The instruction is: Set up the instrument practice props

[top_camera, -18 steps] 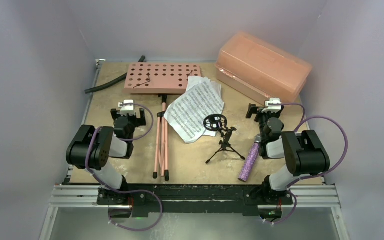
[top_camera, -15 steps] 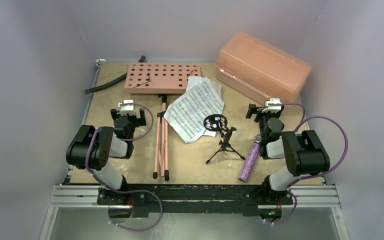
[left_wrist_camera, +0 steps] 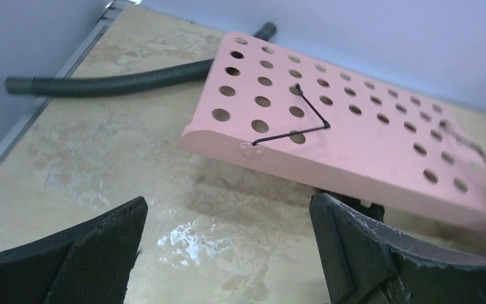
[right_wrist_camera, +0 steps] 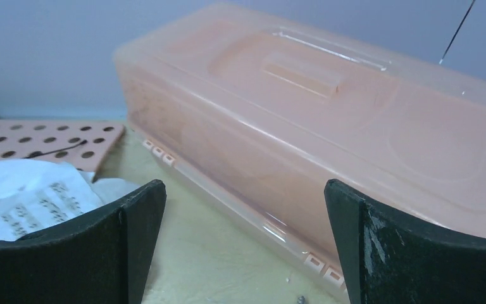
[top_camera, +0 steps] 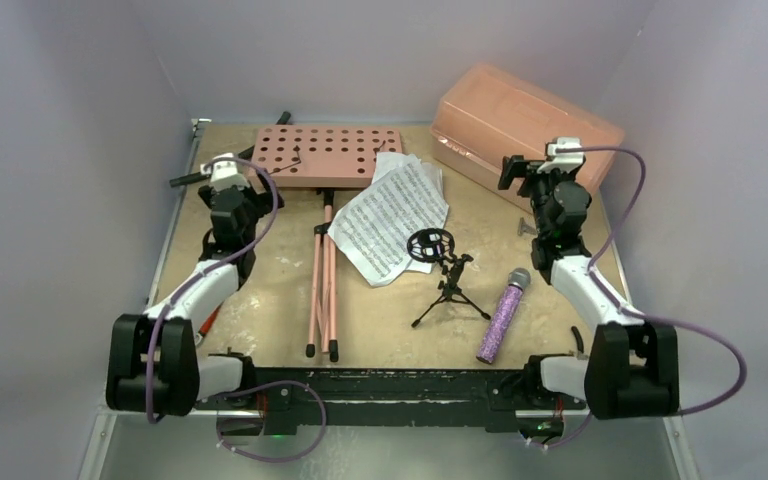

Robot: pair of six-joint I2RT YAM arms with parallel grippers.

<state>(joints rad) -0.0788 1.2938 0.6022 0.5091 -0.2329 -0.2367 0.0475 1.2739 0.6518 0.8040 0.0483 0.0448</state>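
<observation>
The pink perforated music stand lies flat, its plate (top_camera: 325,155) at the back and its folded legs (top_camera: 322,290) pointing toward me. White sheet-music pages (top_camera: 395,215) lie to its right. The small black mic stand (top_camera: 447,285) stands on its tripod in front of them. The purple glitter microphone (top_camera: 501,318) lies on the table to the right. My left gripper (top_camera: 240,195) is open and empty, just short of the plate's (left_wrist_camera: 354,139) near left corner. My right gripper (top_camera: 535,180) is open and empty, facing the salmon box.
The salmon plastic box (top_camera: 525,130) fills the back right corner, close ahead of the right fingers (right_wrist_camera: 133,221). A dark corrugated hose (left_wrist_camera: 114,82) lies along the back left. A red handle (top_camera: 207,322) shows beside the left forearm. Walls enclose three sides.
Both arms have unfolded from near their bases and reached toward the back: the left to the stand plate, the right to the salmon box. Both grippers stayed open.
</observation>
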